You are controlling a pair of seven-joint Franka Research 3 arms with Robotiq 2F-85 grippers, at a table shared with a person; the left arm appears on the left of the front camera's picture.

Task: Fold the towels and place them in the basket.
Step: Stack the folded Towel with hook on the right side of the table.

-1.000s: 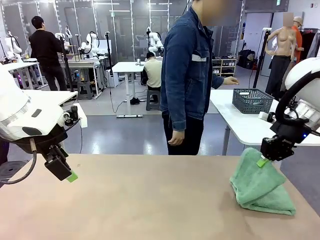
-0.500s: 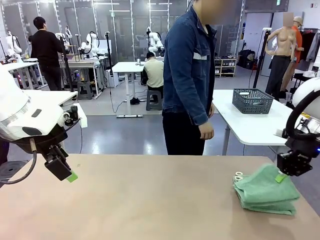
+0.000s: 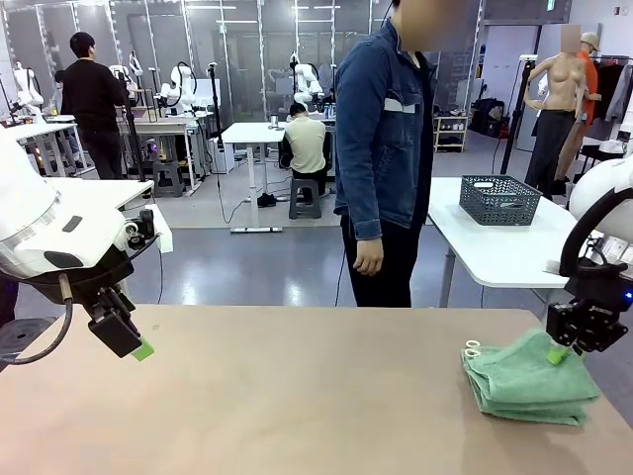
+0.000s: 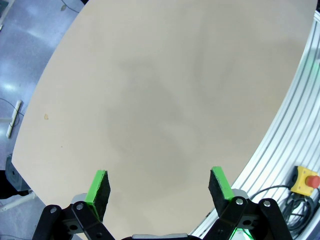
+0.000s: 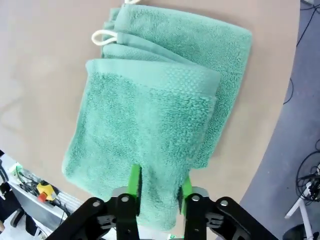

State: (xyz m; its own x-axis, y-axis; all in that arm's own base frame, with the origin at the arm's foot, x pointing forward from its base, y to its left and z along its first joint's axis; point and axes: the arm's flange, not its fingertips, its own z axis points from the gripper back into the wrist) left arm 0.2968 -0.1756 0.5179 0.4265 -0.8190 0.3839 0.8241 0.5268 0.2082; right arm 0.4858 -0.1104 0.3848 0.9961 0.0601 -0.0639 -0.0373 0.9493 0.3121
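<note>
A mint-green towel [image 3: 524,381] lies folded in a flat stack at the table's right end, its white loops [image 3: 472,346] at the left corner. My right gripper [image 3: 561,351] sits at the stack's upper right edge. In the right wrist view the folded towel [image 5: 155,115] spreads ahead, and my right gripper [image 5: 160,182] has its green pads set narrowly on either side of the near edge, shut on it. My left gripper [image 3: 138,346] hangs open over the bare left side of the table, wide open with nothing between its fingers [image 4: 160,185]. The dark wire basket [image 3: 499,198] stands on a white table behind.
A person in a denim jacket [image 3: 381,148] stands at the far edge of the table, arms hanging down. The white table [image 3: 485,252] holding the basket is beyond my tabletop, at the back right. An emergency-stop button [image 4: 306,181] sits off the table edge in the left wrist view.
My right gripper came down and to the right with the towel, which went from a raised heap to a flat folded stack. The person shifted slightly to the right. My left arm stayed still.
</note>
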